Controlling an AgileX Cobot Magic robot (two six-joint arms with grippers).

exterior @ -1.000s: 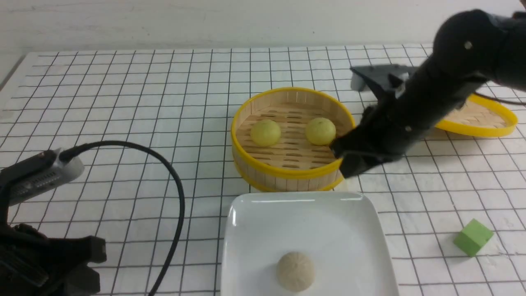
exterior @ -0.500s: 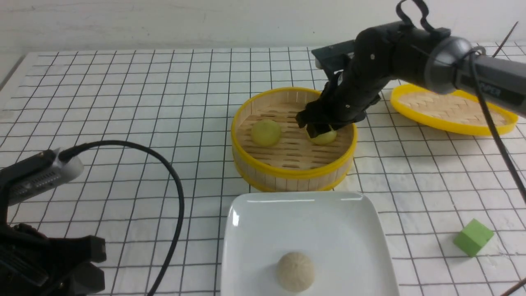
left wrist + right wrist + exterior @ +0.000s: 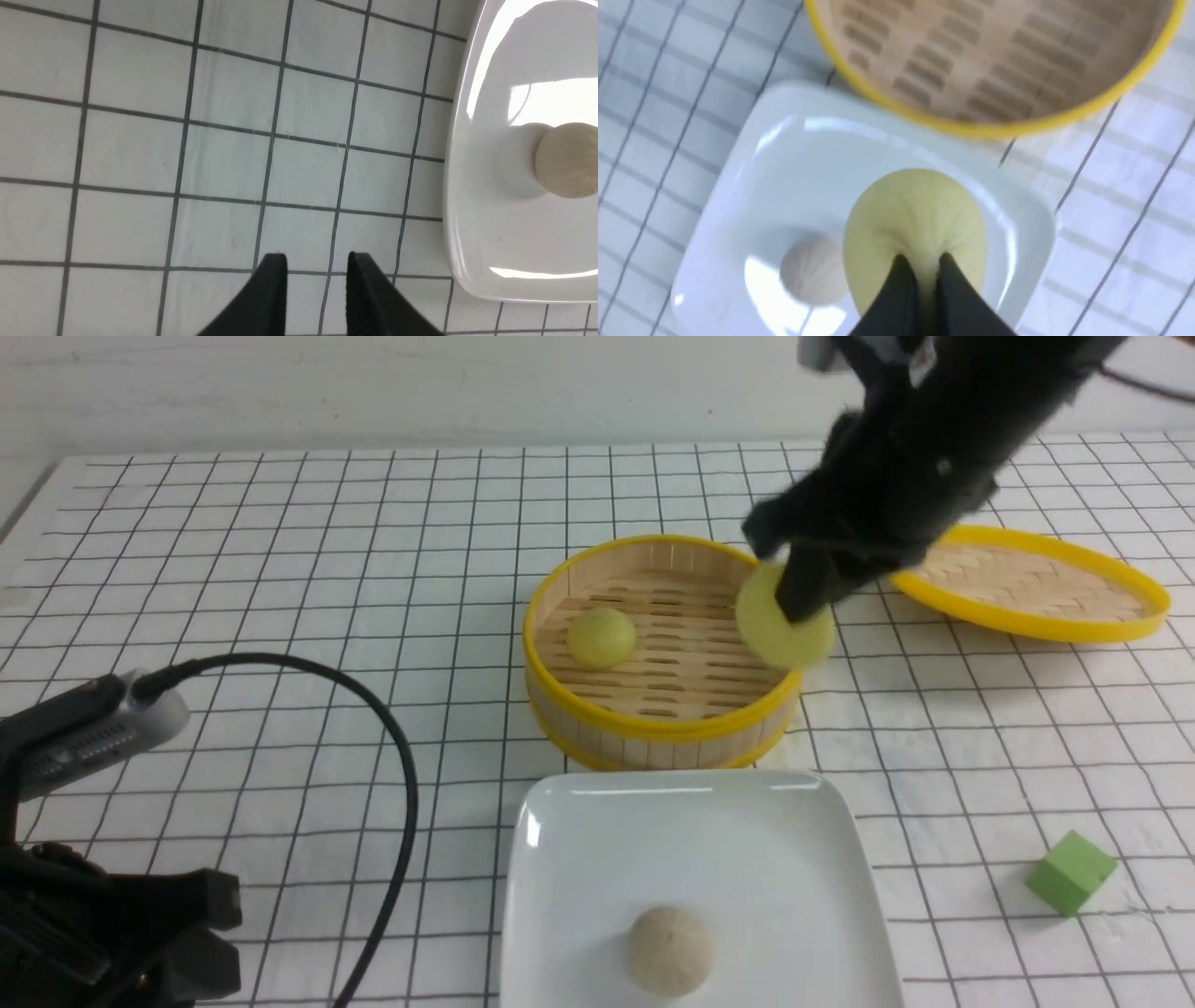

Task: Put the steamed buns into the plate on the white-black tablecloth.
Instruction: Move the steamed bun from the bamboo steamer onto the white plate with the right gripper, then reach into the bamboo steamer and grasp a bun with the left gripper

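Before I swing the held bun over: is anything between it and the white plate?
The steamer basket's near yellow rim lies between the held bun and the plate, below the bun; nothing visible stands higher.

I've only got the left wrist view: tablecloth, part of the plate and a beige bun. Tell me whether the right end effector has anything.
Observer: Yes. The right end effector grips a yellow-green steamed bun by its top.

Operator: Copy. Locate the second yellow-green one for me.

Observer: The other steamed bun sits inside the bamboo steamer basket, toward its left side.

Operator: Name whatever lies right of the plate.

Observer: A green block rests on the tablecloth, off to the right of the plate.
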